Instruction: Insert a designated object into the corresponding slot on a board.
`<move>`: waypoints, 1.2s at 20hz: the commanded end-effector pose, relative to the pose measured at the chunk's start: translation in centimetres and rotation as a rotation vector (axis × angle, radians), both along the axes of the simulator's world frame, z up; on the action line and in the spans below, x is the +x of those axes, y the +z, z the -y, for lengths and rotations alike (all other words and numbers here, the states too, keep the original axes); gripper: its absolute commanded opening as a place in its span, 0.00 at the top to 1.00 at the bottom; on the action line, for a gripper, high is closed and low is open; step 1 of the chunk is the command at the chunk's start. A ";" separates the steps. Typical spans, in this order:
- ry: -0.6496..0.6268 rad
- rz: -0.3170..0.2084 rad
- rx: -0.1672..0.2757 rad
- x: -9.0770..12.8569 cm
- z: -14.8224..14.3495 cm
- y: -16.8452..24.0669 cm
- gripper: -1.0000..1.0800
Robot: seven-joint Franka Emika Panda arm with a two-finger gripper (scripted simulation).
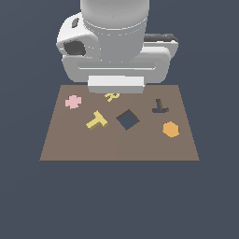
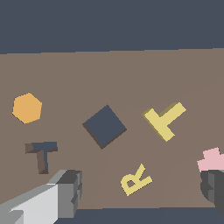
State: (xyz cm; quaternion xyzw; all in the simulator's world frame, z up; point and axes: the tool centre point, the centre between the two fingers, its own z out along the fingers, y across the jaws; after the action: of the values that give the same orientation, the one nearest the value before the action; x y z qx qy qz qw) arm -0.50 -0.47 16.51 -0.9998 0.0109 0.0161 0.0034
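Observation:
The yellow T-shaped block lies flat on the brown board, towards the exterior view's left. It also shows in the wrist view. The dark T-shaped slot is towards the exterior view's right and shows in the wrist view too. My gripper is open and empty, its fingers spread wide. It hangs above the board's far edge, over the small yellow R, apart from the T block. In the exterior view only the white hand shows.
A dark diamond-turned square cutout sits mid-board between T block and slot. An orange hexagon lies near the slot. A pink cross-like piece lies at the far left. The yellow R lies under the hand.

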 end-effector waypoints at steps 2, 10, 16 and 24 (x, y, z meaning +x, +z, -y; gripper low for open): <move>0.001 0.000 0.000 0.0 0.0 0.0 0.04; 0.047 0.002 0.000 0.0 0.6 -0.8 0.04; 0.131 0.006 0.001 0.0 1.6 -2.2 0.04; 0.310 0.015 0.002 0.5 3.7 -5.1 0.04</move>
State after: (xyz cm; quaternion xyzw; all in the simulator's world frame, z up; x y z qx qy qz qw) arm -0.12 -3.71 12.04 -0.9922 -0.1245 0.0099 0.0023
